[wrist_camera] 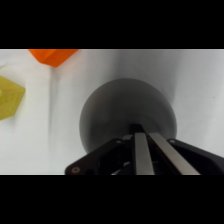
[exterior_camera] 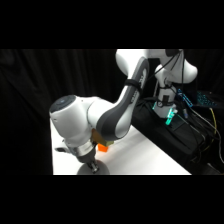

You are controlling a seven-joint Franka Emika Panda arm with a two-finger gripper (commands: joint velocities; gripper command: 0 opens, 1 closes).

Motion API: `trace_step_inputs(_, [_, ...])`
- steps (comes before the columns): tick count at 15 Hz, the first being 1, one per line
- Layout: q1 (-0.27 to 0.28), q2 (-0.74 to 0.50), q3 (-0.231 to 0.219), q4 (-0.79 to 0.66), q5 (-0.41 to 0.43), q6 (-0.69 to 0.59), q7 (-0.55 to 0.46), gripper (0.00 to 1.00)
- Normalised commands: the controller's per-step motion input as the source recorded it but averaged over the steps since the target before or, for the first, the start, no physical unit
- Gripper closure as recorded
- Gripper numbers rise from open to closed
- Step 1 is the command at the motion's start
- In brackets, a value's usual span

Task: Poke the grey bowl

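The claw [wrist_camera: 142, 131] hangs low over the grey bowl [wrist_camera: 127, 112], its two fingers pressed together into a single tip that points at the bowl's near side; whether the tip touches the bowl already cannot be told. From the side, the bowl [exterior_camera: 92, 170] sits at the near edge of the tabletop [exterior_camera: 145, 155], right under the claw [exterior_camera: 92, 167]. An orange cube [wrist_camera: 51, 55] lies just beyond the bowl, a yellow cube [wrist_camera: 10, 96] off to one side of it, both apart from it. The likely trouble is a push that lands off-centre on the rim: the shallow bowl could tip or skid, knock the orange cube, or slide off the tabletop's near edge.
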Motion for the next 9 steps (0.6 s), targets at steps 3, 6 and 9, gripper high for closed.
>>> trace_step_inputs(3, [0.025, 0.01, 0.011, 0.04, -0.058, 0.14, -0.14, 1.0])
trace_step_inputs(6, [0.044, -0.18, -0.044, -0.08, -0.109, 0.01, -0.08, 1.0])
trace_step_inputs(9, [0.018, -0.31, -0.051, -0.08, -0.082, -0.21, -0.04, 1.0])
